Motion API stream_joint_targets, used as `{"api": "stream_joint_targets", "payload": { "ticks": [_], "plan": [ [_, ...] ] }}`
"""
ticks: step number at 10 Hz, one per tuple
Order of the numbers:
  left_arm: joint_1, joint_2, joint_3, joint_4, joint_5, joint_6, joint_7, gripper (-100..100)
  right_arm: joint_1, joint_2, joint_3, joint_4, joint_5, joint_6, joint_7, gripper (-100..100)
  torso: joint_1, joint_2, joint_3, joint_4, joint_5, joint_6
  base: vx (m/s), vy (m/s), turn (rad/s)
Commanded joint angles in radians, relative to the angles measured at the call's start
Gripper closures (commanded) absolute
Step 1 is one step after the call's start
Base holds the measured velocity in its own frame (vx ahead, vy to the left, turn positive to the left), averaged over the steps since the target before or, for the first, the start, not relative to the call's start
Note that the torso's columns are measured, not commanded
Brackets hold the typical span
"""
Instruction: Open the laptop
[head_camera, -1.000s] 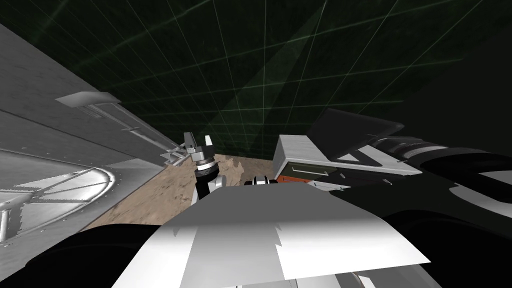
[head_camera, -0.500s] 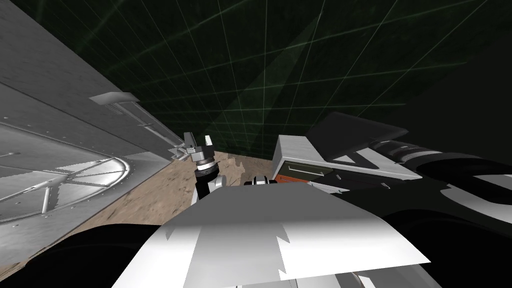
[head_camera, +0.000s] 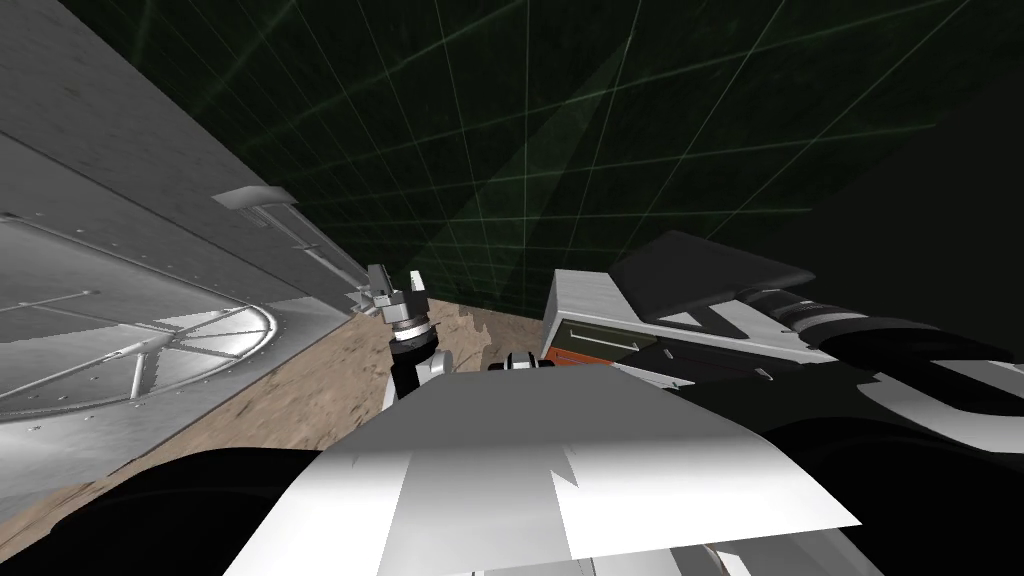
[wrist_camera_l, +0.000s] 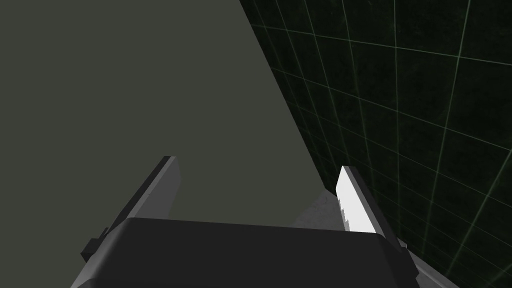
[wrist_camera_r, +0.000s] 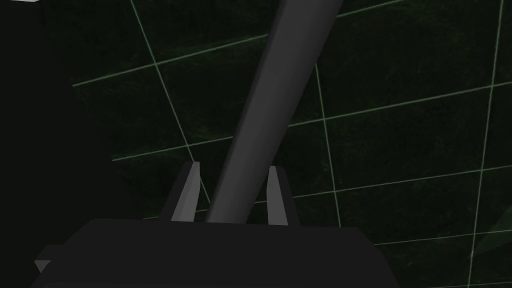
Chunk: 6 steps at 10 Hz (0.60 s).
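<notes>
Now the right gripper (wrist_camera_r: 233, 166) pinches the laptop (wrist_camera_r: 280, 75)

Up close, the right gripper's two fingers (wrist_camera_r: 187, 197) are pulled in near each other. A dark grey bar runs up between them. It is the thin edge of the laptop's lid. The fingers sit close by both of its sides, so they look closed on it. Behind the bar is a dark wall (wrist_camera_r: 400, 150) with thin green lines.

From the head, the laptop is the dark flat slab on the right side. It leans up over the top of a white desk (head_camera: 585, 295). The desk has a drawer (head_camera: 600, 338) with a long handle, and a bit of orange shows under it. The right arm (head_camera: 880, 330), dark with white patches, comes in from the right toward the slab.

The left gripper (head_camera: 397, 275) is held up out in front, over the brown floor (head_camera: 320, 400), well apart from the laptop. Its fingers stand wide open and hold nothing.

On the left is a grey wall (head_camera: 120, 180). It has a big round plate (head_camera: 170, 350) with spokes like a wheel, low down near the floor.
</notes>
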Motion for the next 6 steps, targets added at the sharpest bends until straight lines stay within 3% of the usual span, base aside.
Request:
{"api": "stream_joint_targets", "payload": {
  "ticks": [1,6],
  "plan": [
    [0.000,0.000,0.000,0.000,0.000,0.000,0.000,0,-0.016,0.046,0.058,0.016,-0.032,-0.023,-0.029,100,0.002,-0.001,0.000,0.000,0.000,0.000,-0.052,-0.090,0.065],
    [0.000,0.000,0.000,0.000,0.000,0.000,0.000,0,-0.062,0.101,0.132,0.059,-0.082,-0.058,-0.072,100,0.011,0.000,0.000,0.001,0.004,-0.002,-0.036,-0.066,0.047]
  ]
}}
